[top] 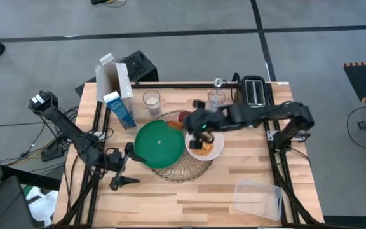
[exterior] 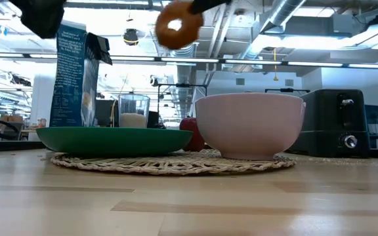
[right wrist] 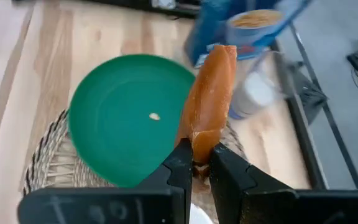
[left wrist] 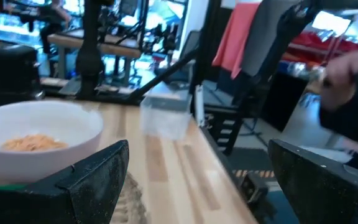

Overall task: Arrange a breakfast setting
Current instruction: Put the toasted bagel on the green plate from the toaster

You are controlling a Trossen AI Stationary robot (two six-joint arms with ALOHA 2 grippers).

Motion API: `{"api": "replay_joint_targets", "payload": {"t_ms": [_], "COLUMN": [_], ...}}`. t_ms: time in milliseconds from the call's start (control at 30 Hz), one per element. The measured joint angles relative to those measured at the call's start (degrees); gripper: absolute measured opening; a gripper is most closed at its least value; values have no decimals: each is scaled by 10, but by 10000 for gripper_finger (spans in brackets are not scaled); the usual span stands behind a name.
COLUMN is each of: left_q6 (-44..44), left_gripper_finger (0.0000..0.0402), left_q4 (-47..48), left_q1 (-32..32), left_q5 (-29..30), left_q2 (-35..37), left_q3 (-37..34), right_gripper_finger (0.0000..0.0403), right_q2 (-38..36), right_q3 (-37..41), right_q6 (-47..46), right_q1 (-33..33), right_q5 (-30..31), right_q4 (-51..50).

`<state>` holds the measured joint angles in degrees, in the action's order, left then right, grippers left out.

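My right gripper (right wrist: 196, 155) is shut on a pale brown bagel (right wrist: 210, 102), held in the air over the green plate (right wrist: 129, 115) and the white bowl (top: 204, 146) of cereal. Plate and bowl rest on the round woven mat (exterior: 169, 162). A red apple (exterior: 190, 131) lies behind them. The blue-white carton (top: 121, 109) and a glass of milk (top: 151, 100) stand at the far left, and another clear glass (top: 216, 97) stands farther right. My left gripper (top: 129, 166) hangs open near the table's left edge, touching nothing. My right gripper pinches the bagel's rim (right wrist: 194, 146) between its two fingers, with the ring standing on edge and reaching out past the fingertips. The fingers slant down from the table's right side. The bagel (exterior: 178, 25) is lifted well clear of the plate and bowl.
A black toaster (top: 255, 91) stands at the far right edge. A clear plastic tub (top: 257, 197) sits at the near right corner. An open white box (top: 113, 79) stands behind the carton. Bare wood lies along the near edge.
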<state>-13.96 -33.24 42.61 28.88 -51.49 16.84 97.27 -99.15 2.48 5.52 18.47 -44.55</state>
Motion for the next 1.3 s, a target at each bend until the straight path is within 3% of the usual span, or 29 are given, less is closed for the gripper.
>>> {"api": "replay_joint_targets", "payload": {"t_ms": [300,700,967,1300], "left_q6": [-3,-2,-2,-3], "left_gripper_finger": [369,369,369,369], "left_q4": [-45,-41,-34,-34], "left_q1": [25,24,24,24], "left_q5": [-2,5,28,30], "left_q2": [18,16,16,16], "left_q3": [0,0,0,0], "right_gripper_finger": [66,66,66,66], "right_q2": [133,263,312,323], "right_q3": [0,0,0,-1], "right_q6": [68,199,222,215], "right_q1": [43,57,43,33], "right_q5": [86,95,158,159], "right_q4": [65,203,246,239]}}
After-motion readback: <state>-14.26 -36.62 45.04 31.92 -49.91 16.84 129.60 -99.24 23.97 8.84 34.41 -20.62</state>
